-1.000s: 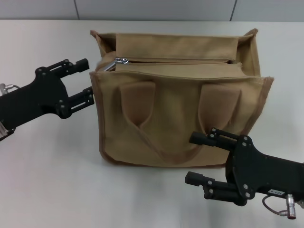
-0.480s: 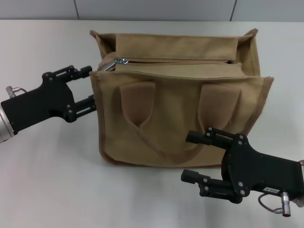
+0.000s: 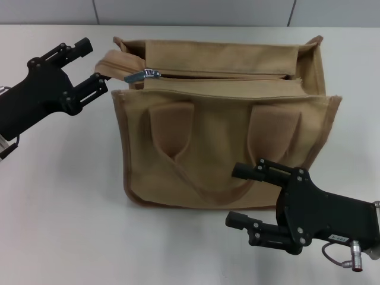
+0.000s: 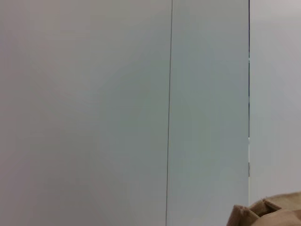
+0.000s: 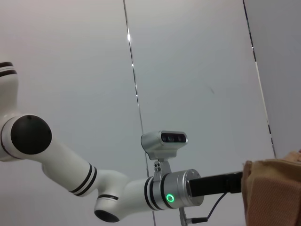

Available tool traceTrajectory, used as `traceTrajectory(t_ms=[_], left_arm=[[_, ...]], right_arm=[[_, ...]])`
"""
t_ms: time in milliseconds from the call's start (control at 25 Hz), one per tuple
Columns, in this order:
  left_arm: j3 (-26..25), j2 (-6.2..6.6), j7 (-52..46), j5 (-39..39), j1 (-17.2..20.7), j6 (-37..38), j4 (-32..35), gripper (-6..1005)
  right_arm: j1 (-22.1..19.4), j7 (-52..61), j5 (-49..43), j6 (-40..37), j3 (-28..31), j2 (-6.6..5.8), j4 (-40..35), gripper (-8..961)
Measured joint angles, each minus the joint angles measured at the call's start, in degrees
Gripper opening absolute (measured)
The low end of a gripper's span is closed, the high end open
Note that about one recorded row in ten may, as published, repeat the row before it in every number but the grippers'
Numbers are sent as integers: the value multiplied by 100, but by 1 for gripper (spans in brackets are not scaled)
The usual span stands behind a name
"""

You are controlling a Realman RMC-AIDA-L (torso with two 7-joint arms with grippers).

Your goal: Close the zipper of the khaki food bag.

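Note:
The khaki food bag (image 3: pixel 219 148) stands upright on the white table, with one loop handle on its front. The zipper (image 3: pixel 225 76) runs across the top panel, and its silver pull tab (image 3: pixel 144 75) lies at the left end. My left gripper (image 3: pixel 97 61) is open at the bag's top left corner, with the bulged end of the bag just beyond its fingertips. My right gripper (image 3: pixel 233 196) is open and empty, low in front of the bag's lower right front. A bag corner shows in the left wrist view (image 4: pixel 270 214) and in the right wrist view (image 5: pixel 277 193).
The white table (image 3: pixel 65 225) spreads around the bag, with a grey panelled wall (image 3: pixel 190 10) behind. The right wrist view shows my left arm (image 5: pixel 117 193) against the wall.
My left gripper has risen and moved back from the bag's left side to its top left corner. The bag's left end now bulges up there. The right gripper has barely moved.

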Motion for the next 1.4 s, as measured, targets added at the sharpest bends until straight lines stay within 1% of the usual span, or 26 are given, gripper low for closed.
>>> traceTrajectory(t_ms=[200, 320, 440, 800, 1000, 1400], left_arm=[[18, -4, -2, -2, 45, 59, -24, 656], [-18, -9, -3, -119, 139, 318, -109, 655], [-21, -2, -2, -203, 157, 410, -196, 654], [37, -11, 72, -182, 188, 456, -256, 648], [3, -19, 253, -228, 240, 734, -322, 468], [28, -18, 338, -201, 217, 741, -464, 198]], right_arm=[[-1, -21, 3, 28, 33, 0, 6, 737], [6, -24, 5, 52, 32, 0, 5, 737], [10, -29, 6, 52, 31, 0, 5, 737], [21, -45, 6, 52, 31, 0, 6, 737], [15, -53, 6, 56, 26, 0, 51, 737], [-23, -64, 6, 59, -5, -1, 115, 736]])
